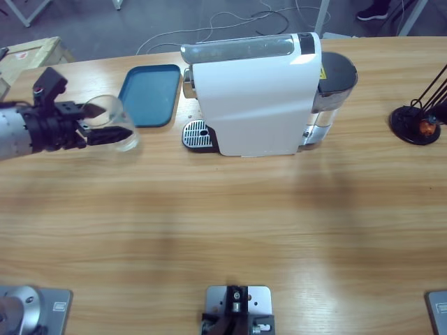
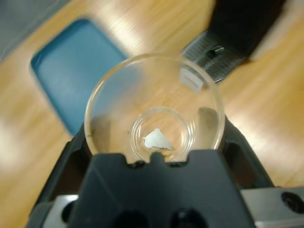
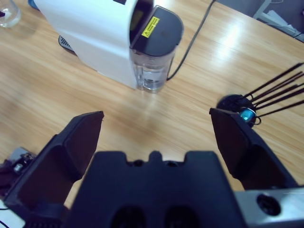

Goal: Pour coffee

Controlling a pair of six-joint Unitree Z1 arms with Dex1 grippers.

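The left gripper (image 1: 98,125) pinches a clear glass (image 1: 115,124): light, slippery, fragile; grip the wall gently. The right gripper (image 3: 156,126) is spread, empty.

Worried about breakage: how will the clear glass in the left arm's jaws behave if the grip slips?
The glass looks thin-walled, so probably fragile. Smooth sides seem slippery against the left gripper. Held upright and round, it would likely roll on the table.

A robot test lab, not a kitchen. A white capsule coffee machine (image 1: 255,94) stands on a long wooden bench (image 1: 223,223). Loose cables (image 1: 237,24) trail over grey floor at twelve o'clock.
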